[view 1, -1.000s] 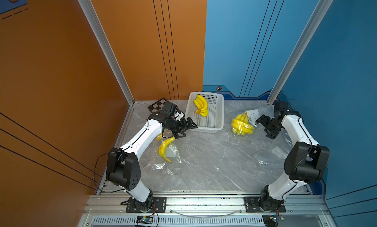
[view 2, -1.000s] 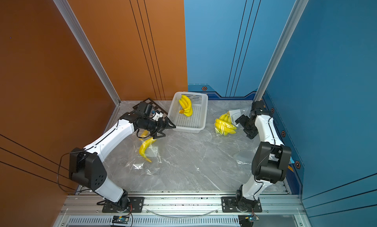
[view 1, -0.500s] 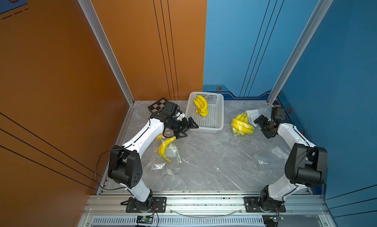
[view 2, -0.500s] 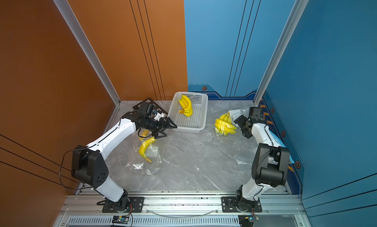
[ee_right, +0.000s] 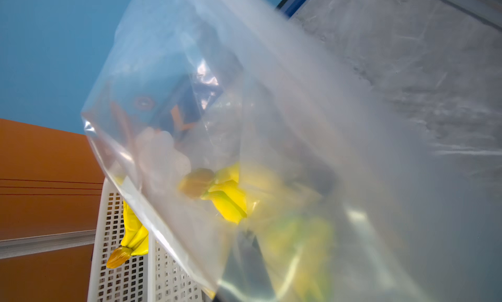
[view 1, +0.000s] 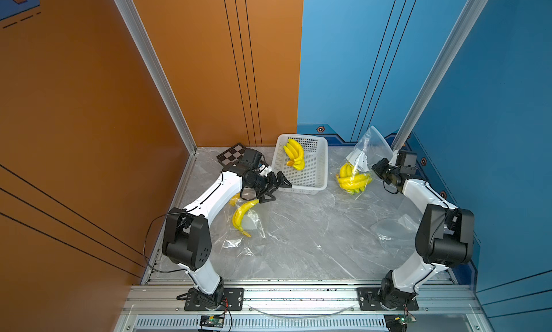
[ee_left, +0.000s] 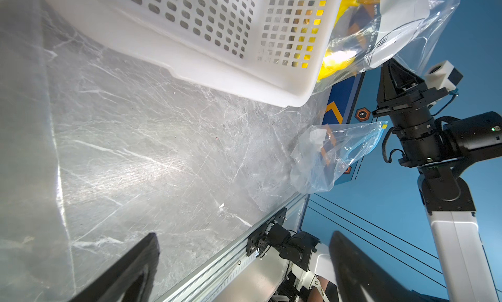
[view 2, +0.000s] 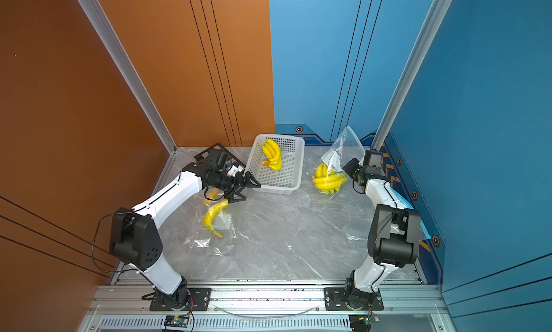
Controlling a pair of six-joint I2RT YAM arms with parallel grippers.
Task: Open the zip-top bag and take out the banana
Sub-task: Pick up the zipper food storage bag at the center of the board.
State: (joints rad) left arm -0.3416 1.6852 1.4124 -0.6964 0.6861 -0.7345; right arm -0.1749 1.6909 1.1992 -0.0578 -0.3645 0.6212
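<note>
The right gripper point(view 1: 375, 168) is pinched tight on an edge of the zip-top bag point(view 1: 368, 146), which stands up at the far right, just right of the white basket point(view 1: 310, 185). The banana bunch point(view 1: 354, 181) lies inside the bag's lower end. The left gripper point(view 1: 276, 187) hangs spread wide and empty by the basket's near left corner.

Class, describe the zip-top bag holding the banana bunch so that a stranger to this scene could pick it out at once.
Find the white basket at the back of the grey table. Beside it, on the right arm's side, stands a clear bag holding a banana bunch. Unlike the single-banana bag and the empty bag, its top is held up by the right gripper.
</note>
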